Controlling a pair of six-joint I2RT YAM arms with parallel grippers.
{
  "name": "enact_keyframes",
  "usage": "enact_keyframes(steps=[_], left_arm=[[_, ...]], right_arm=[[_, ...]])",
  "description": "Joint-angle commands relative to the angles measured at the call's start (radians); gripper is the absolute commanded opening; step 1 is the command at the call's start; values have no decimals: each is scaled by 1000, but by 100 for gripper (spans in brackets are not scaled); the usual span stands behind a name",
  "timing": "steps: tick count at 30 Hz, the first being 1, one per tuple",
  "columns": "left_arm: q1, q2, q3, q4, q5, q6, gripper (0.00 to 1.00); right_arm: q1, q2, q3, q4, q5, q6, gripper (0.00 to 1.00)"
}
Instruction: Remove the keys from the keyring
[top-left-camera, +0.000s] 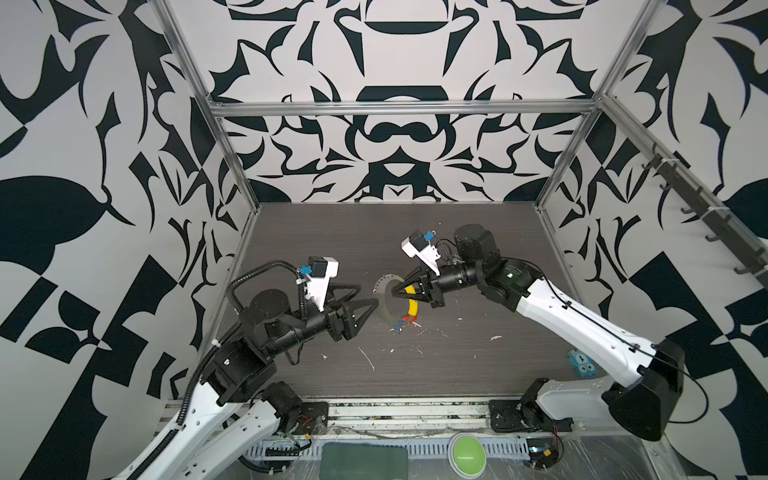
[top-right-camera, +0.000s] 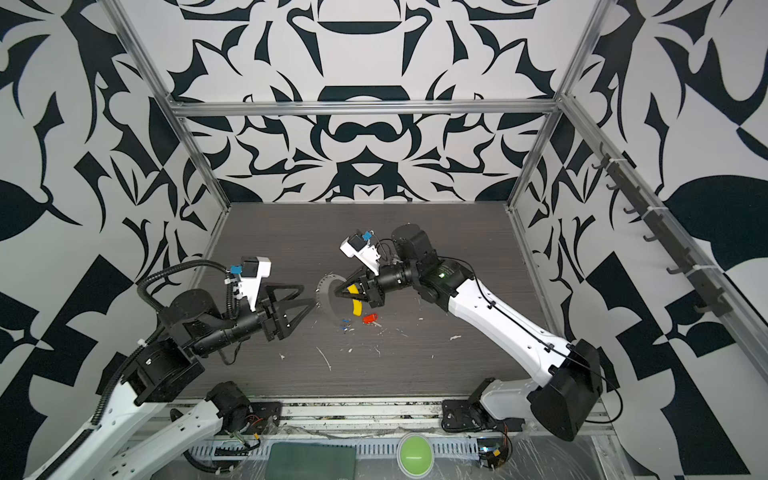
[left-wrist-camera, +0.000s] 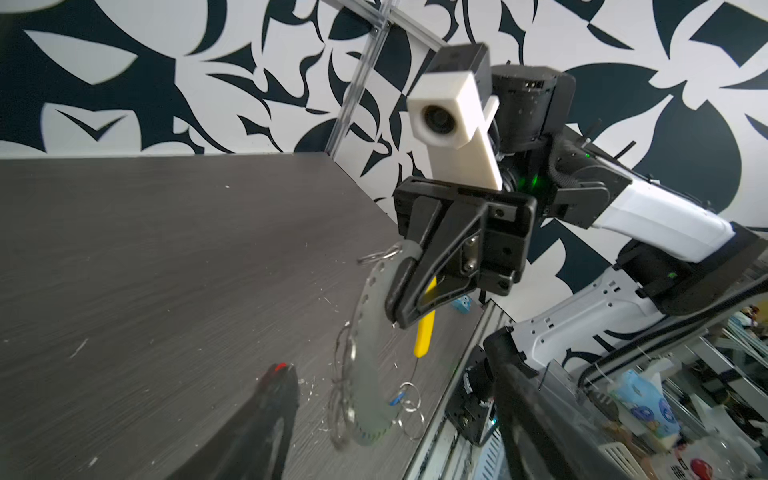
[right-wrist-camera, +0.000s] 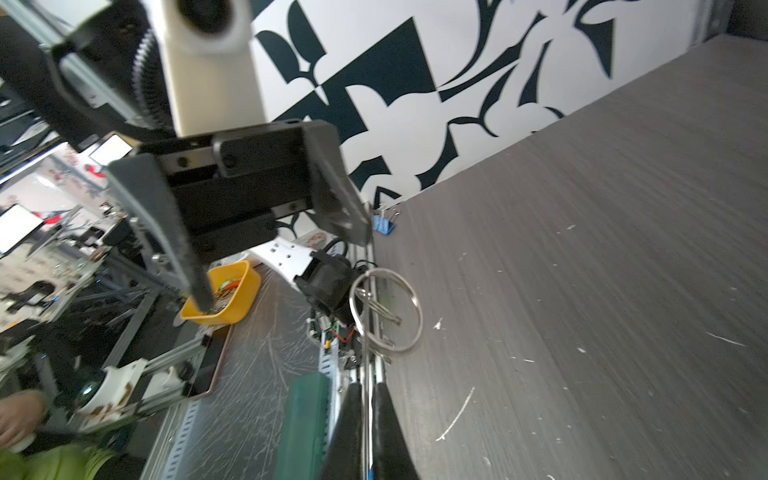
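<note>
In both top views the right hand pinches the keyring above the middle of the surface. The left hand hovers spread beside it, and the red key lies freed below. In the left wrist view the blue key dangles from the ring, whose rim is likely next to grasp.

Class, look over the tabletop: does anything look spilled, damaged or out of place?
Yes. White flecks and a long pale streak litter the dark table near the keyring; scraps or scratches, I cannot tell. A light-blue block sits at the table's right edge, partly hidden by the right arm.
</note>
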Motion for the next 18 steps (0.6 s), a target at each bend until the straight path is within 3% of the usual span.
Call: enact_keyframes(steps=[1,10,15,18], left_arm=[[2,17,-7,11,102,3,78],[1,57,-17,83,201,-40,43],[1,70,-33,141,194,-87,17],[1,72,-42,171,133,-123,4]], right_arm=[[4,-31,36,22,-148,3,0],[5,-22,33,96,-166,60,0],[5,-25,27,114,-142,82,0],[5,-47,11,124,-71,94,3]])
